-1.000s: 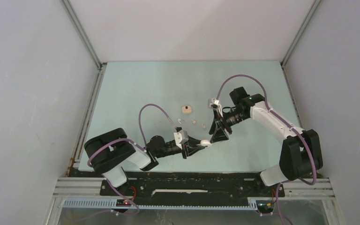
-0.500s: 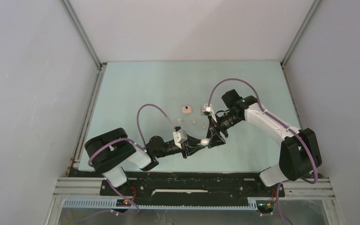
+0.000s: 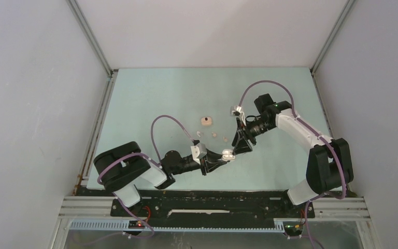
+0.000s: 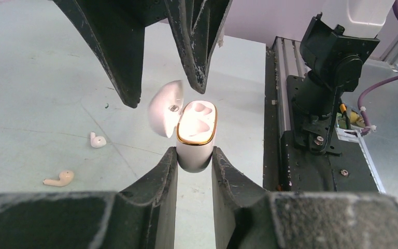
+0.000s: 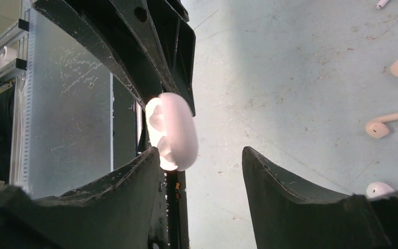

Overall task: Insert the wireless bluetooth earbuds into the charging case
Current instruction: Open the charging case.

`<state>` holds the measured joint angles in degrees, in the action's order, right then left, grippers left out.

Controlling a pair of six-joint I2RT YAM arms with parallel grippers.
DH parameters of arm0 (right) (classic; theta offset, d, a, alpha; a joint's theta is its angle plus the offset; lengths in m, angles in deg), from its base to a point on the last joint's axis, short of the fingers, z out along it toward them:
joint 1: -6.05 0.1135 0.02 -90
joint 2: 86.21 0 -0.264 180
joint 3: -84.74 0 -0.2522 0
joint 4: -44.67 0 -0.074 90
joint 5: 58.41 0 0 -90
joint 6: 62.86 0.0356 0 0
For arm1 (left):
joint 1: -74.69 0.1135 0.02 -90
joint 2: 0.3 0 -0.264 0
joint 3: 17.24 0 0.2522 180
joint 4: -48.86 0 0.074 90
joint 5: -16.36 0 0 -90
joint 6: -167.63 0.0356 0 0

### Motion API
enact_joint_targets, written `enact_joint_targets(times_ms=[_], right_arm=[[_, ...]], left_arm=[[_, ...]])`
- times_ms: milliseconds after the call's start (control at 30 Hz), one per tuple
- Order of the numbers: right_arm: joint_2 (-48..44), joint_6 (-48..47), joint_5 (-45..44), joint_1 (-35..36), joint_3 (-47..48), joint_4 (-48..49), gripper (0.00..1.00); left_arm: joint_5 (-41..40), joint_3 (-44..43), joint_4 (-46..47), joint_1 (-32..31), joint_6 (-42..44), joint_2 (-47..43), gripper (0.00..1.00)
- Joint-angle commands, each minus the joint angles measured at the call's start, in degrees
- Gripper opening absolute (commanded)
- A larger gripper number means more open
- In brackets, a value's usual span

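The left gripper [image 4: 194, 155] is clamped on the white charging case [image 4: 196, 150], its lid [image 4: 165, 108] open and its wells [image 4: 199, 124] apparently empty, while a white earbud [image 4: 98, 140] and a tan earbud [image 4: 59, 179] lie loose on the tabletop [image 4: 41, 78] nearby. The right gripper [image 5: 202, 155] hangs just beside the lid, jaws apart and empty. The step in hand looks like fetching, which calls for lowering onto one earbud and pinching it cleanly.

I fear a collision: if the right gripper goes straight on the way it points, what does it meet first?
The white charging case, lid open, which the left gripper holds just ahead of the right gripper. The depth is hard to judge, but the case looks very close.
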<state>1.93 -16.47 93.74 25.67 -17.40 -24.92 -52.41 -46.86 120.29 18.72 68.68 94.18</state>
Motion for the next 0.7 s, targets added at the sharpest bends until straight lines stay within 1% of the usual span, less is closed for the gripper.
enact_joint_targets(times_ms=[0,233,367,467,567,667], right_arm=[[0.3,-1.34,2.95,-0.37,2.11,-1.48,0.62],[-0.08,-2.0,3.71,-0.31,2.41,-2.22,0.62],[-0.93,-8.38,7.78,-2.2,6.01,-10.6,0.63],[-2.2,-12.02,8.89,-6.07,8.46,-13.81,0.63],[-3.44,-12.19,5.18,-9.92,8.68,-10.16,0.59],[-2.36,-12.42,-1.57,-11.81,8.6,-6.0,0.51]], left_arm=[[0.72,0.02,4.73,-0.02,1.13,0.0,0.0],[0.3,-0.04,5.21,-0.02,0.69,0.61,0.0],[-0.03,0.0,5.63,-0.02,0.52,0.89,0.0],[-0.32,0.3,5.97,-0.02,0.45,0.61,0.0],[-2.03,0.98,6.0,-0.02,-0.06,-0.58,0.0],[-6.46,3.23,5.96,-0.02,-0.37,-3.33,0.0]])
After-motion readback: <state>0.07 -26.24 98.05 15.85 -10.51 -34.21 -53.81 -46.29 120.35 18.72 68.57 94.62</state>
